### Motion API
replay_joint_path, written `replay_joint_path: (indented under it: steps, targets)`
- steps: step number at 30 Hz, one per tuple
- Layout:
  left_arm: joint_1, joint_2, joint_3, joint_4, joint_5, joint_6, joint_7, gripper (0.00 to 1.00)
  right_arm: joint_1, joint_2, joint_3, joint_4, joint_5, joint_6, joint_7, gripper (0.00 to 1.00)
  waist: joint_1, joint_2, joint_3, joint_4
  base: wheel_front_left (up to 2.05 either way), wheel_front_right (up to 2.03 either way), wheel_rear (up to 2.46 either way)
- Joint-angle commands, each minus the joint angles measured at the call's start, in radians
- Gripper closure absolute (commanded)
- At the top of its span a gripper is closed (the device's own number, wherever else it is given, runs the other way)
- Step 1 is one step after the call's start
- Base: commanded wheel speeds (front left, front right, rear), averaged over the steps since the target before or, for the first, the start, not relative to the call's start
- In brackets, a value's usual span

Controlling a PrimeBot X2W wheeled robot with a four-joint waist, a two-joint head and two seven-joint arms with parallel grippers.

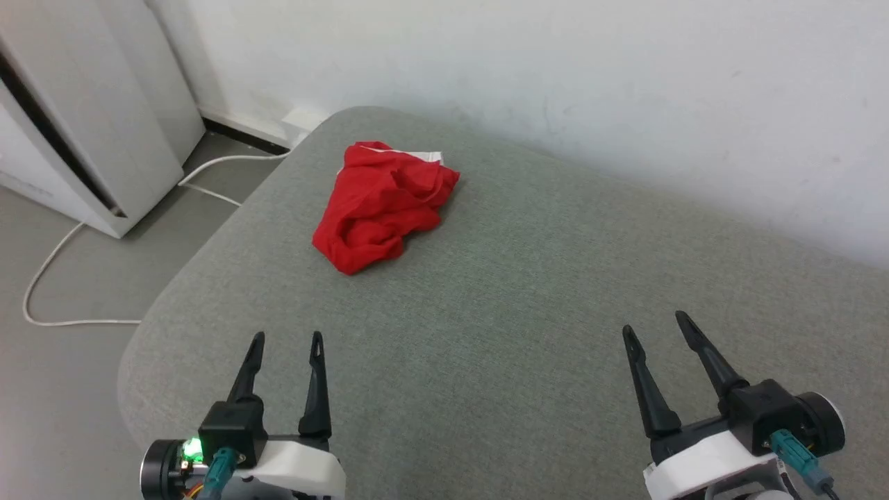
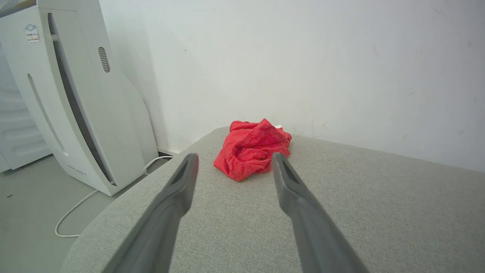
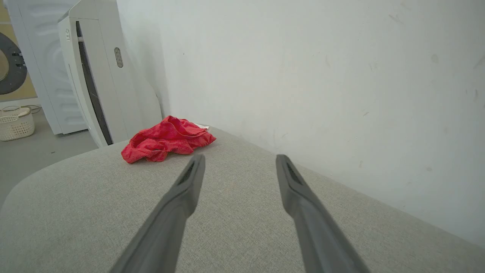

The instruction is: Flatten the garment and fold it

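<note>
One garment (image 1: 382, 205), crumpled red shorts, lies on the grey cushion (image 1: 521, 312) well ahead of your left gripper (image 1: 287, 338) and ahead-left of your right gripper (image 1: 653, 323). Both gape wide, holding nothing. One white basket (image 3: 13, 127) stands far left of the right gripper, contents unclear.
</note>
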Motion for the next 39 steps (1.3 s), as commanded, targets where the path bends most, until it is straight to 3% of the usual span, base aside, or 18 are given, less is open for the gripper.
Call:
replay_joint_path:
  steps: [1, 15, 21, 35, 39]
  targets:
    - [0.012, -0.002, -0.003, 0.004, -0.005, 0.009, -0.01, 0.0, 0.005, 0.003, 0.003, 0.004, 0.005, -0.002, -0.01, 0.0, 0.0, -0.0001, 0.0, 0.017, 0.0, 0.0, 0.0]
    - [0.015, -0.003, -0.018, 0.006, -0.013, 0.017, -0.04, 0.0, -0.001, 0.004, -0.003, 0.017, 0.003, -0.002, -0.039, 0.0, 0.0, -0.0001, 0.009, 0.07, 0.0, 0.0, 0.0]
    - [0.014, -0.003, -0.025, 0.009, -0.018, 0.011, -0.04, 0.0, -0.002, 0.004, -0.044, 0.023, -0.006, -0.002, -0.04, 0.0, 0.0, -0.0001, 0.012, 0.062, 0.0, 0.0, 0.0]
    - [0.006, 0.009, -0.047, 0.011, 0.018, 0.004, -0.04, 0.0, -0.006, 0.004, -0.031, 0.023, -0.007, -0.002, -0.04, 0.0, 0.0, -0.0001, 0.019, 0.054, 0.0, 0.0, 0.0]
    - [-0.006, 0.017, -0.066, 0.046, 0.017, -0.029, -0.04, 0.0, -0.018, 0.004, -0.017, 0.018, -0.02, -0.002, -0.04, 0.0, 0.0, -0.0001, 0.049, 0.029, 0.0, 0.0, 0.0]
